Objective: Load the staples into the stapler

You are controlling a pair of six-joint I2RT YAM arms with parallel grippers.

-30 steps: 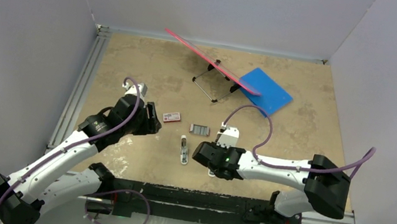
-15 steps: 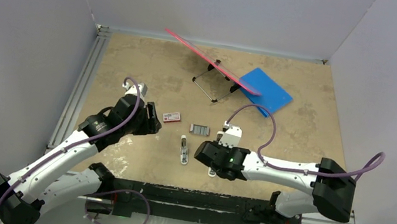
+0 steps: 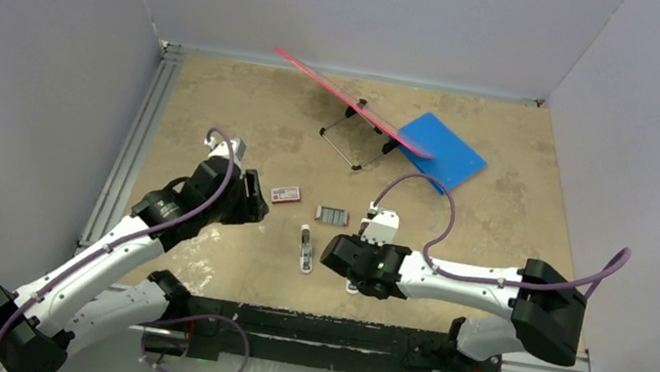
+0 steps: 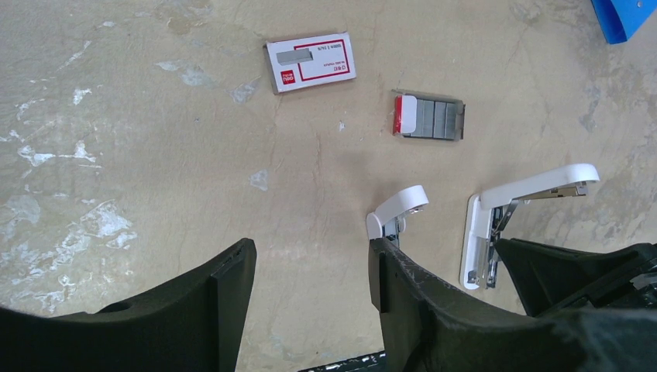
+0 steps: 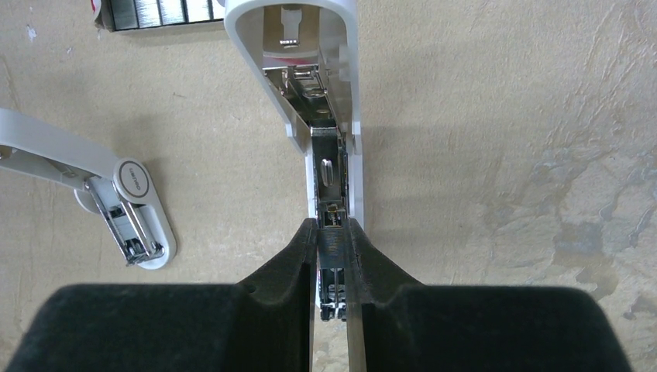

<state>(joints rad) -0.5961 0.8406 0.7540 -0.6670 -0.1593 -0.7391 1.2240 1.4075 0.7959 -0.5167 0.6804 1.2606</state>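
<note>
Barely a twitch: right tool (image 5: 331,232) stays clamped on the open stapler (image 5: 329,167), left tool (image 4: 310,263) waits wide, staples (image 4: 434,118) still unloaded.

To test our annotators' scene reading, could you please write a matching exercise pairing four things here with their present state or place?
1. red-and-white cardboard staple box
2. grey metal block of staples
3. left gripper
4. right gripper

A. shut on the larger white plastic stapler
B. open, empty
C. lying flat, printed side up
D. lying between box and held stapler

Pairs: 1-C, 2-D, 3-B, 4-A
</note>
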